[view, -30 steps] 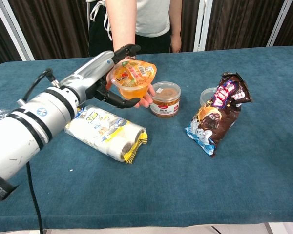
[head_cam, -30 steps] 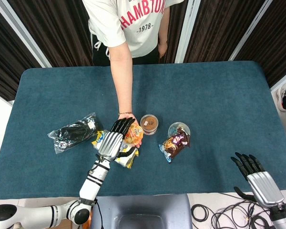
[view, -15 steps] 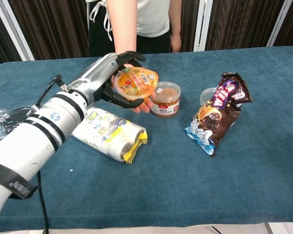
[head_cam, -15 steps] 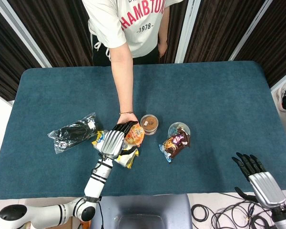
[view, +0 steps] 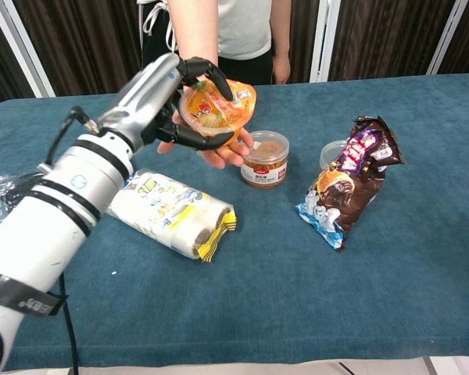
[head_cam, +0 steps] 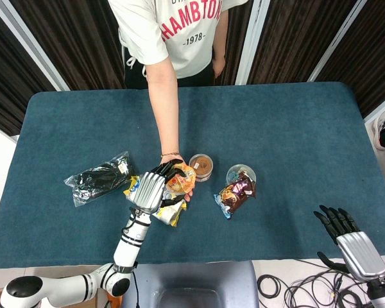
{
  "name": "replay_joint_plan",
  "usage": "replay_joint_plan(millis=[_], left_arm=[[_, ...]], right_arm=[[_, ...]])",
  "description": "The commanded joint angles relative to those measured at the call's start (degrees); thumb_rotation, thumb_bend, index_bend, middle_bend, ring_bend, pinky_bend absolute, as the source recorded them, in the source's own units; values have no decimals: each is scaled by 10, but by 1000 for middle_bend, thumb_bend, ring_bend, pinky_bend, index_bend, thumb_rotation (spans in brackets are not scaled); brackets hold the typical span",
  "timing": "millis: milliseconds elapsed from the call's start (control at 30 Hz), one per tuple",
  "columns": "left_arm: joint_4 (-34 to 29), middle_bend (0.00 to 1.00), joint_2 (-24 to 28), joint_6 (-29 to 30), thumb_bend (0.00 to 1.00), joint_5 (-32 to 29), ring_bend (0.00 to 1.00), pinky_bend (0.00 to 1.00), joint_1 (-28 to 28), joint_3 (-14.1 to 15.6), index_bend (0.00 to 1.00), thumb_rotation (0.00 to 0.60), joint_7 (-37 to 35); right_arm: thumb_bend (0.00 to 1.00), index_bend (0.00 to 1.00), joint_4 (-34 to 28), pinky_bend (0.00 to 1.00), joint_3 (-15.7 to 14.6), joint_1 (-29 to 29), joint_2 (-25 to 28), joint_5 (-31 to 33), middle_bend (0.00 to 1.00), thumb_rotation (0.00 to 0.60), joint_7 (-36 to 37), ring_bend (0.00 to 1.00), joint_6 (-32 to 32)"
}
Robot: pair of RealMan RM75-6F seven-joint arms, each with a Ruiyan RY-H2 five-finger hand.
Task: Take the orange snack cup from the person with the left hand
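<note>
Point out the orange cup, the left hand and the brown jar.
orange cup [view: 217, 105], chest view, on its printed lid.
left hand [view: 158, 92], chest view, on its silver back.
brown jar [view: 264, 147], chest view, on its lid.

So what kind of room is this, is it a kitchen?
Probably not a kitchen; more likely a robot test room. Dark curtains hang behind a blue cloth-covered table, loose cables lie on the floor, and packaged snacks like the orange snack cup are laid out.

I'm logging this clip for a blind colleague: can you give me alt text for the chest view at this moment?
The robot's left hand grips the orange snack cup, tilted, just above the person's open palm. On the blue table sit a yellow-and-white snack pack, a brown-lidded cup and a chocolate snack bag.
</note>
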Motion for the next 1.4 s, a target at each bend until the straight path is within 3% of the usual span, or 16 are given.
replay_joint_plan(millis=[33,200,367,567,700,833,967,1033,1100,1200,1400], left_arm=[[-66,488,44,20,277,21,495,529,19,14,480,600,25],[-184,488,134,50,275,36,492,525,72,52,484,600,50],[-227,487,209,86,275,48,489,521,140,116,484,600,43],[-149,478,213,83,275,27,475,510,199,169,487,600,-43],[-72,462,186,62,276,11,452,472,221,181,484,600,-106],[-10,425,164,35,275,0,386,368,233,185,455,600,-153],[36,339,147,13,276,-6,224,202,243,185,392,600,-179],[51,254,143,10,277,-5,134,115,248,185,313,600,-183],[56,116,144,7,271,-4,36,35,252,187,155,600,-182],[54,0,152,18,238,10,0,0,259,190,3,600,-183],[-7,0,211,87,198,76,0,0,277,207,0,600,-164]], right_arm=[[211,0,-1,0,0,0,-2,1,0,600,-4,0,-2],[211,0,-3,0,0,-1,-7,1,0,600,-18,0,-5],[211,0,-6,0,0,-1,-10,2,0,600,-29,0,-8],[212,0,-9,0,1,2,-16,6,0,600,-43,0,-18],[211,0,-10,0,2,2,-18,9,0,600,-49,0,-20],[211,0,-10,0,4,2,-18,12,0,600,-49,0,-20],[211,0,-10,0,2,2,-17,10,0,600,-48,0,-20],[211,0,-10,0,3,2,-17,10,0,600,-46,0,-18],[211,0,-9,0,3,1,-16,11,0,600,-45,0,-17],[211,0,-9,0,3,1,-16,11,0,600,-45,0,-17],[211,0,-9,0,4,1,-17,13,0,600,-46,0,-17]])
